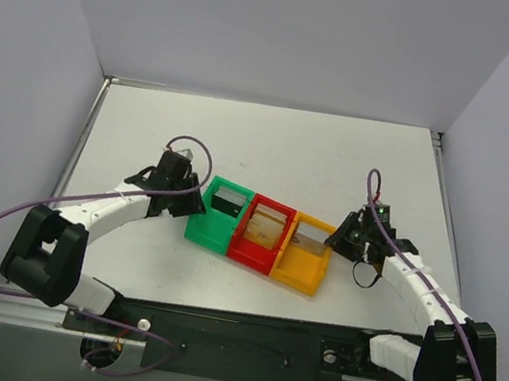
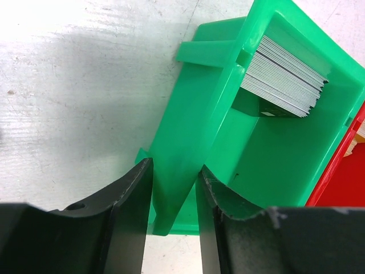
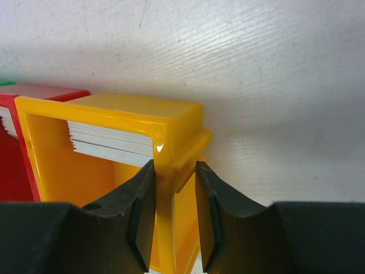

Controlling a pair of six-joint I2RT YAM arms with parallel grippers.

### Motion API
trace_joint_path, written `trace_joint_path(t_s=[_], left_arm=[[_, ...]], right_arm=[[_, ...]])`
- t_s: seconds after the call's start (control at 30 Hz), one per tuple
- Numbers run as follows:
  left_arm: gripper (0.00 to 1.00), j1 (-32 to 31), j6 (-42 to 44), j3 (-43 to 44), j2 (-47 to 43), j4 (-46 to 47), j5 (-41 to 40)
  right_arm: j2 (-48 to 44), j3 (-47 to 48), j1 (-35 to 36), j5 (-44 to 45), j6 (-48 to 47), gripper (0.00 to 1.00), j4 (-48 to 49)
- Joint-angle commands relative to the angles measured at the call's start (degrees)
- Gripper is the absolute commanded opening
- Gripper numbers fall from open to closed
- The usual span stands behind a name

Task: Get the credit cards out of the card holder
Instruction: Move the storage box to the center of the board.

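Three bins in a row mid-desk [image 1: 291,148], a pincer astride each end wall.
Left pincer [image 2: 175,165] straddles the green bin [image 2: 188,114] outer wall, right pincer [image 3: 175,162] the orange bin [image 3: 114,108] outer wall. Jaws narrow, contact: cannot tell. Red bin [image 1: 252,261] between, sides touching. Cards: one stack in green [image 2: 285,80], one in orange [image 3: 111,142]. Open desk all round. Card holder location: cannot tell.

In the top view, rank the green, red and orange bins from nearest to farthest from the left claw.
1. green bin, left end, straddled by the left claw.
2. red bin, middle of the row.
3. orange bin, right end.
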Motion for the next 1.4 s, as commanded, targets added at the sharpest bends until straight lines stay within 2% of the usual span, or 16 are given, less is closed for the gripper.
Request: trace_joint_path(t_s=[0.0,0.37,1.2,1.37], left_arm=[[0.37,-0.39,-1.40,3.66,0.77,4.01,0.78],[0.34,-0.39,-1.58,8.05,4.72,3.66,0.78],[0.33,3.03,-1.75,25.01,18.79,1.63,1.13],[0.32,3.65,-2.37,26.86,21.25,1.98,2.45]], right_arm=[[1.18,2.56,-0.43,-0.03,0.29,0.21,0.18],[4.96,6.25,-1.13,0.23,0.38,0.21,0.96],[21.56,21.80,-4.30,-0.03,1.87,0.23,3.87],[23.76,24.09,-5.35,-0.21,1.96,0.27,3.69]])
